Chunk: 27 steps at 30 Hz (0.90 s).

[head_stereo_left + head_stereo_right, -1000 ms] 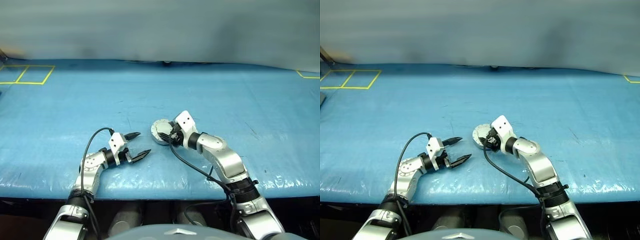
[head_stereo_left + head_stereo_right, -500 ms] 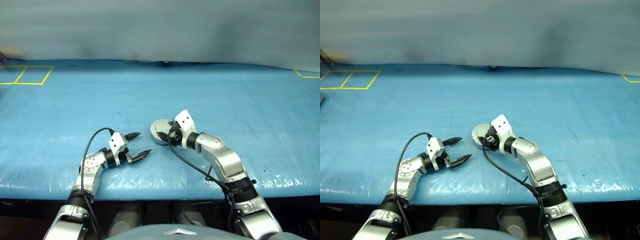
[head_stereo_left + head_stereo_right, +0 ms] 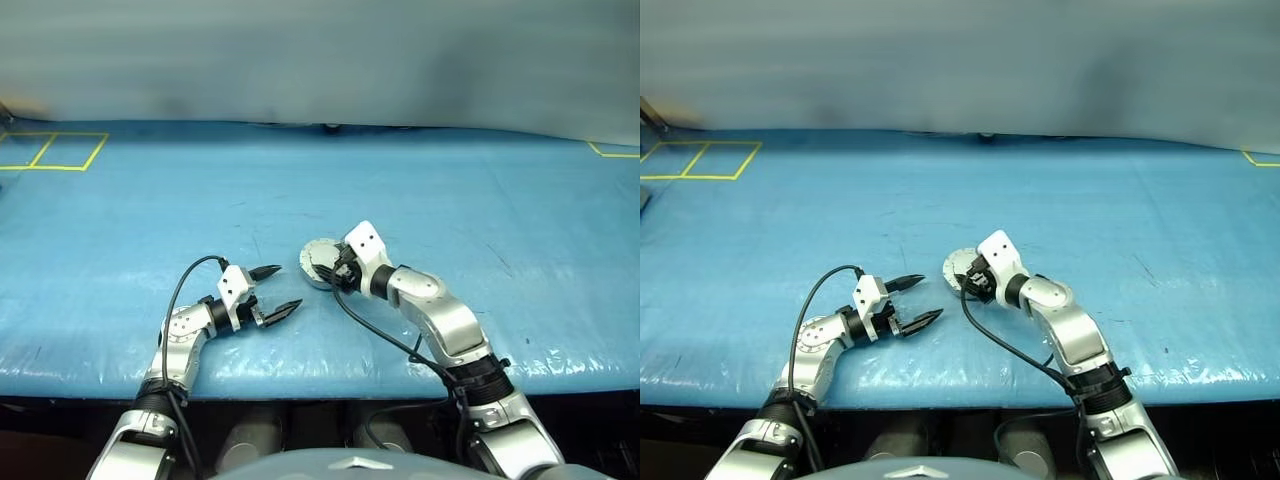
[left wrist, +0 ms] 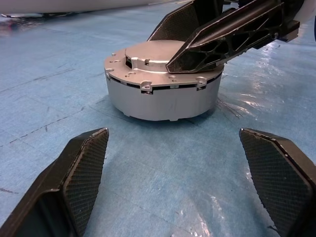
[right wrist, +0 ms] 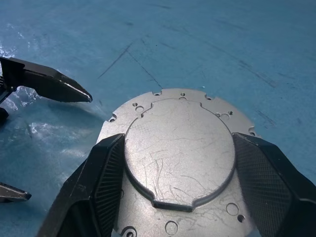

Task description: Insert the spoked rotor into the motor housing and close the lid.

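Note:
The motor housing (image 3: 314,262) stands on the blue table with the lid (image 5: 180,148) down flat on top, plain grey face and raised circle up. The spoked rotor is hidden. My right gripper (image 3: 338,268) reaches over the housing from the right, and its two fingers press against opposite sides of the lid's raised circle. My left gripper (image 3: 288,286) is open and empty, a little to the left of the housing and nearer to me, pointing at it. In the left wrist view the housing's side wall (image 4: 163,101) stands just beyond the open fingertips (image 4: 89,148).
Blue sheeting covers the table (image 3: 470,190). Yellow tape squares (image 3: 55,150) mark the far left corner and a yellow corner mark (image 3: 612,151) the far right. The table's front edge (image 3: 320,385) runs close under both arms. A grey wall rises behind.

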Available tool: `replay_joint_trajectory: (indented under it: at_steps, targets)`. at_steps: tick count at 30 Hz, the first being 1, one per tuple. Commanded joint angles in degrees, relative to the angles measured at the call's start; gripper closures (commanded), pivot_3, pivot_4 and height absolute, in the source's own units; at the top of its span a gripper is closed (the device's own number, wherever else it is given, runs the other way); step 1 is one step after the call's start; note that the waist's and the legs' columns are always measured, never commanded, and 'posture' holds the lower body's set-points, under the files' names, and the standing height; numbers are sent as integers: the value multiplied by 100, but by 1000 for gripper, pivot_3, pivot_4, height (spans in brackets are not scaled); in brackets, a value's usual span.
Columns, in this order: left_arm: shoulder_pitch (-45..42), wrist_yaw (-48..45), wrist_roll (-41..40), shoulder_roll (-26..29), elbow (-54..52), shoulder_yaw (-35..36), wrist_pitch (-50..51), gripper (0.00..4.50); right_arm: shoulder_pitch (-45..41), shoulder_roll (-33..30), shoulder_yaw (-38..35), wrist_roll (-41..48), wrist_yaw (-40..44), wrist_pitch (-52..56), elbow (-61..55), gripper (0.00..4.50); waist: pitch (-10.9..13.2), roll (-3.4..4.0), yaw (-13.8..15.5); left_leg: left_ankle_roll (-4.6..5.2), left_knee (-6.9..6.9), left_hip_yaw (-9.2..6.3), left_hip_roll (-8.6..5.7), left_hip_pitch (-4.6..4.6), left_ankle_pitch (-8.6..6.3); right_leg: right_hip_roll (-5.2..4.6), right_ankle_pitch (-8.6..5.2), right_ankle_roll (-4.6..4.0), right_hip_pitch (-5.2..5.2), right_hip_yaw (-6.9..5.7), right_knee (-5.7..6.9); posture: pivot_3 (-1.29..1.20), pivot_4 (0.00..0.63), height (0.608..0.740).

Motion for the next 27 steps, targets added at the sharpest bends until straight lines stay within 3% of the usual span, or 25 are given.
replay_joint_trajectory:
  at_steps: [1,16,19,27]
  targets:
    - [16,-19,-53,1,-194,3,14,0,261,-293,87,-248,-63,478,331,1486,-1,-1,18,0,0,0,0,0,0,0,0,0,0,-1,-2,0,150,740]
    - [-204,226,-366,-247,-388,190,413,0,232,-308,140,-229,-144,456,389,1486,0,-3,86,2,-7,-1,-1,-3,-1,-4,-10,1,0,-3,-8,0,150,740]
    - [-327,123,-397,-303,-434,109,517,579,247,-279,156,-234,-156,447,389,1486,0,-3,84,1,-8,-1,0,-3,-1,-4,-10,1,-1,-5,-8,0,150,740]
    - [-715,207,11,-450,-46,-117,290,3292,306,-218,101,-229,-238,416,347,1486,0,-4,76,1,-10,-1,0,-3,-1,-3,-10,1,-1,-6,-9,0,150,740]
